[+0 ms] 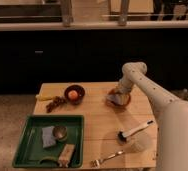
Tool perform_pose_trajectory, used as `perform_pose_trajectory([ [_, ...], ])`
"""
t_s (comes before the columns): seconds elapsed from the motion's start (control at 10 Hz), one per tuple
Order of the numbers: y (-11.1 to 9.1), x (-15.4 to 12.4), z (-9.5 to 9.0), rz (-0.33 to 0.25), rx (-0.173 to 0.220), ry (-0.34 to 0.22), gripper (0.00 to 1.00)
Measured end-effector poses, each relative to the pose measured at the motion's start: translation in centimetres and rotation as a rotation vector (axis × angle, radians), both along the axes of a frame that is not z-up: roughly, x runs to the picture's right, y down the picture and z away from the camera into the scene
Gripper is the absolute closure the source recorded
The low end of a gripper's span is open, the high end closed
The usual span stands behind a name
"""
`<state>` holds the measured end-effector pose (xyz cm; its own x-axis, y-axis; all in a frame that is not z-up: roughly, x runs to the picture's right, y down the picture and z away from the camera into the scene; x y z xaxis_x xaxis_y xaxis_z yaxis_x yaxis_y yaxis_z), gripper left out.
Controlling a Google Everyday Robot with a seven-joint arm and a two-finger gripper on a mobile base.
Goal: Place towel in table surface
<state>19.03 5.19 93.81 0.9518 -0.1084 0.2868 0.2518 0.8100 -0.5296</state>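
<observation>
The table surface spreads out below the gripper and reaches mostly toward the camera and the picture's left of it. The white arm bends down to the gripper from the right. The green tray sits well apart from the gripper, on the near left corner. The orange bowl lies directly under the gripper. The towel bunches in the bowl's left side, right at the gripper's tip. The gripper stands wide, and whether it touches the cloth cannot be told.

The judged risks come from the bowl. A closing pinch could catch its rim along with the cloth and lift or tip it. A shallow grab could take only a fold, which would slip out on the way up. The dark bowl to the gripper's left and the brush nearer the camera narrow the bare wood for a drop.
</observation>
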Motion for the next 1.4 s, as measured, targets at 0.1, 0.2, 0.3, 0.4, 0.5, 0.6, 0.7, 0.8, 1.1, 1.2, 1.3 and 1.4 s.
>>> perform_pose_trajectory([
  [0.1, 0.1, 0.0, 0.3, -0.001, -0.004, 0.002, 0.32],
  [0.2, 0.3, 0.1, 0.7, -0.003, -0.011, 0.007, 0.30],
  [0.3, 0.5, 0.1, 0.9, -0.006, -0.018, 0.010, 0.30],
  [0.4, 0.7, 0.1, 1.3, -0.011, -0.026, 0.015, 0.35],
  [0.5, 0.9, 0.1, 1.5, -0.013, -0.032, 0.020, 0.43],
  [0.6, 1.0, 0.2, 1.6, -0.012, -0.036, 0.026, 0.51],
  [0.7, 1.1, 0.3, 1.7, -0.010, -0.040, 0.031, 0.63],
  [0.8, 1.1, 0.3, 1.8, -0.010, -0.043, 0.035, 0.73],
  [1.1, 1.1, 0.3, 1.8, -0.009, -0.044, 0.039, 0.98],
  [1.2, 1.0, 0.3, 1.6, -0.009, -0.040, 0.038, 1.00],
  [1.3, 0.8, 0.3, 1.4, -0.008, -0.035, 0.036, 1.00],
  [1.4, 0.6, 0.1, 1.1, -0.010, -0.029, 0.033, 1.00],
])
